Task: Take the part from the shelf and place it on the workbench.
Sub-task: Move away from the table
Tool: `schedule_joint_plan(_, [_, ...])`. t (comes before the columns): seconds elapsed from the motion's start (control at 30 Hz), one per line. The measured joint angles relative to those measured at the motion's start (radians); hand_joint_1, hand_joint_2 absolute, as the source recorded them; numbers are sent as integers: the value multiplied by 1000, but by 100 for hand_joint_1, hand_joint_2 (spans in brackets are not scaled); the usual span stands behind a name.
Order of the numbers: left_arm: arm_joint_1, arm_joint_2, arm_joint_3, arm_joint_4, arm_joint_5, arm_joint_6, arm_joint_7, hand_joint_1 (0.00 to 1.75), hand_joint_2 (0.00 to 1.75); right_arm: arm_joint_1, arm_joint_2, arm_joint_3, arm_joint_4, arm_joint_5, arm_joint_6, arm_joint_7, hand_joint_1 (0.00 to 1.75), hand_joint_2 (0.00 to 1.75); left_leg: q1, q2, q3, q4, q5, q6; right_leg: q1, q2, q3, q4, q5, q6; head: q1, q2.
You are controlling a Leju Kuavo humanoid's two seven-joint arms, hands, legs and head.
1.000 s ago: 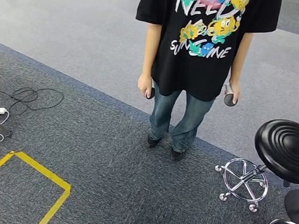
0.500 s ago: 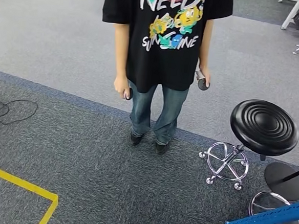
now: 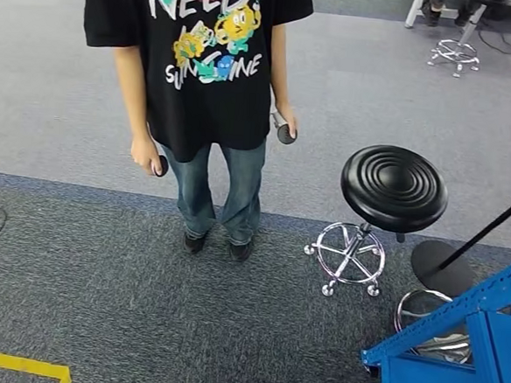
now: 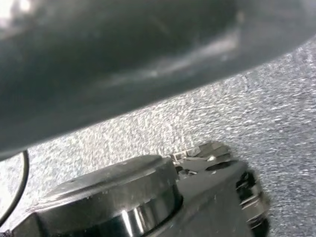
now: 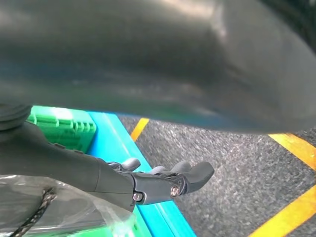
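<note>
In the right wrist view my right hand (image 5: 164,182) hangs with its dark fingers (image 5: 193,173) stretched out straight and nothing between them. Beside it is a blue shelf edge (image 5: 111,143) carrying a green crate (image 5: 63,126). A clear plastic bag (image 5: 70,210) with a dark cord in it lies close under the wrist; whether it touches the hand I cannot tell. My left hand (image 4: 209,197) is a blurred dark shape above grey carpet, its fingers unclear. The corner of a blue shelf frame (image 3: 453,346) enters the head view at lower right.
A person in a black printed shirt (image 3: 202,65) stands ahead on the carpet, a controller in each hand. A black round stool (image 3: 393,187) on a chrome base is to the right, with a black stand base (image 3: 441,266) beside it. Yellow floor tape (image 3: 22,365) runs at lower left.
The whole head view has swung right: the person, the stool and the tape have slid left in the picture, and the blue shelf frame has come further in at lower right.
</note>
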State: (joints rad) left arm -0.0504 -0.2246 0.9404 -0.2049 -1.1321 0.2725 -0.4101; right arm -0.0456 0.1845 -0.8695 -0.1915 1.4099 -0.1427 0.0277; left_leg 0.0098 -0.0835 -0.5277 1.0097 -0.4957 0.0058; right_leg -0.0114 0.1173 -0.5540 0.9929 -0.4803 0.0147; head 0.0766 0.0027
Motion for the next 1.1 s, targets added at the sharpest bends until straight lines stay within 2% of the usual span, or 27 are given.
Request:
schedule_joint_plan(0.07, [0,0,4,0,1,0,1,0,0,3,0,2,0,-2,-1,-2,0,0,-2,11,2,-11,-1,4,-4,21,-12,-2,6,14,0,0])
schedule_joint_plan(0.1, [-1,-1,5,0,1,1,1,0,0,6,0,3,0,-3,-1,-2,0,0,-1,23,4,-17,2,9,-5,15,-18,1,4,19,0,0])
schedule_joint_plan(0.17, [-2,-3,6,0,0,1,1,0,0,9,0,3,0,-4,0,-2,0,0,2,51,8,-30,9,21,-2,-35,-51,55,-28,26,6,0])
schedule_joint_plan(0.2, [-1,-4,6,0,0,1,1,0,0,8,0,3,0,-4,0,-2,0,0,2,67,9,-32,11,24,-1,-70,-78,112,-58,28,8,0])
schedule_joint_plan(0.23, [1,-4,6,0,0,0,1,0,0,6,0,3,0,-4,1,-2,0,0,1,82,8,-33,11,26,-1,-92,-113,181,-91,31,11,0])
schedule_joint_plan(0.27, [3,-4,6,0,-1,0,1,0,0,5,0,3,0,-4,2,0,0,0,0,99,8,-33,10,27,-2,-103,-143,245,-116,35,12,0])
schedule_joint_plan(0.3, [5,-4,7,0,-3,-1,1,0,0,5,0,4,0,-4,3,2,0,0,-1,116,8,-32,9,26,-4,-110,-160,282,-124,39,11,0])
schedule_joint_plan(0.33, [5,-4,7,0,-5,-2,1,0,0,6,0,4,0,-4,3,5,0,0,-1,131,8,-32,9,25,-6,-114,-158,283,-115,42,11,0])
schedule_joint_plan(0.37, [4,-4,7,0,-6,-5,0,0,0,8,0,4,0,-4,3,8,0,0,0,144,9,-31,7,23,-8,-123,-130,238,-87,44,12,0])
schedule_joint_plan(0.43, [2,-6,7,0,-8,-11,-1,0,0,9,-1,4,-1,-4,3,11,0,0,-2,164,12,-26,1,14,-9,-165,-45,93,-31,45,12,0])
schedule_joint_plan(0.47, [2,-6,7,0,-8,-13,-2,0,0,7,-1,4,-1,-4,3,11,0,0,-4,173,13,-23,-3,7,-8,-182,-11,35,-15,41,11,0])
schedule_joint_plan(0.5, [1,-6,7,0,-9,-14,-2,0,0,5,0,4,-1,-4,3,10,0,0,-7,181,14,-20,-6,1,-6,-192,5,8,-11,36,9,0])
schedule_joint_plan(0.57, [0,-6,7,0,-12,-15,-2,0,0,5,0,5,0,-4,2,7,0,0,-7,198,19,-20,-8,-10,-3,-177,3,2,-11,23,5,0])
schedule_joint_plan(0.6, [-2,-7,7,0,-14,-15,-2,0,0,7,0,5,0,-5,2,6,0,0,-4,196,21,-18,-12,-17,-3,-166,1,1,-9,17,4,0])
schedule_joint_plan(0.63, [-3,-7,7,0,-15,-15,-2,0,0,8,-1,5,-1,-5,1,6,0,0,-1,181,19,-8,-23,-22,-3,-157,1,0,-7,11,3,0])
schedule_joint_plan(0.7, [-2,-8,7,0,-17,-15,-2,0,0,7,-1,5,-1,-7,-2,4,0,0,3,127,-16,80,-83,-29,-5,-134,2,-2,-1,-1,1,0])
schedule_joint_plan(0.73, [-1,-8,7,0,-17,-15,-2,0,0,6,-1,5,-1,-7,-3,3,0,0,3,106,-47,152,-120,-28,-3,-122,1,-2,0,-5,0,0])
schedule_joint_plan(0.77, [1,-7,7,0,-17,-15,-2,0,0,5,-1,5,-1,-7,-3,2,0,0,3,95,-80,226,-152,-26,-1,-108,0,-2,1,-8,-1,0])
schedule_joint_plan(0.8, [3,-7,7,0,-17,-15,-2,0,0,5,-1,5,-1,-7,-3,2,0,0,2,91,-104,273,-162,-24,1,-93,0,-2,2,-9,-1,0])
schedule_joint_plan(0.83, [4,-7,7,0,-17,-15,-2,0,0,6,-1,5,-1,-7,-3,2,0,0,1,89,-112,283,-151,-20,4,-78,0,-2,2,-10,0,0])
schedule_joint_plan(0.87, [5,-6,7,0,-17,-14,-2,0,0,8,-1,5,-1,-7,-4,2,0,0,0,84,-101,252,-120,-15,5,-63,2,-1,2,-10,0,0])
schedule_joint_plan(0.9, [4,-6,7,0,-17,-14,-2,0,0,9,-1,5,-1,-7,-4,2,0,0,-2,73,-75,187,-77,-8,7,-48,4,-1,2,-10,0,0])
schedule_joint_plan(0.93, [4,-5,7,0,-17,-14,-2,0,0,9,0,5,-1,-7,-5,2,0,0,-2,47,-45,116,-39,-2,7,-36,5,-1,2,-9,0,0])
schedule_joint_plan(0.97, [4,-5,7,0,-18,-14,-2,0,0,8,0,5,0,-7,-5,3,0,0,-2,21,-21,54,-14,4,7,-23,3,1,3,-7,0,0])
schedule_joint_plan(1.0, [3,-5,7,0,-18,-14,-2,0,0,6,0,5,0,-7,-5,3,0,0,-2,1,-7,15,-3,7,6,-12,-2,3,4,-4,0,0])
schedule_joint_plan(1.03, [3,-4,7,0,-19,-13,-2,0,0,5,0,6,0,-7,-5,3,0,0,-3,-9,-2,-1,-4,9,4,-2,-8,4,7,1,1,0])
schedule_joint_plan(1.1, [2,-5,7,0,-22,-13,-2,0,0,7,0,6,0,-7,-6,3,0,0,-4,9,0,-13,0,15,0,16,-21,2,11,13,1,0])
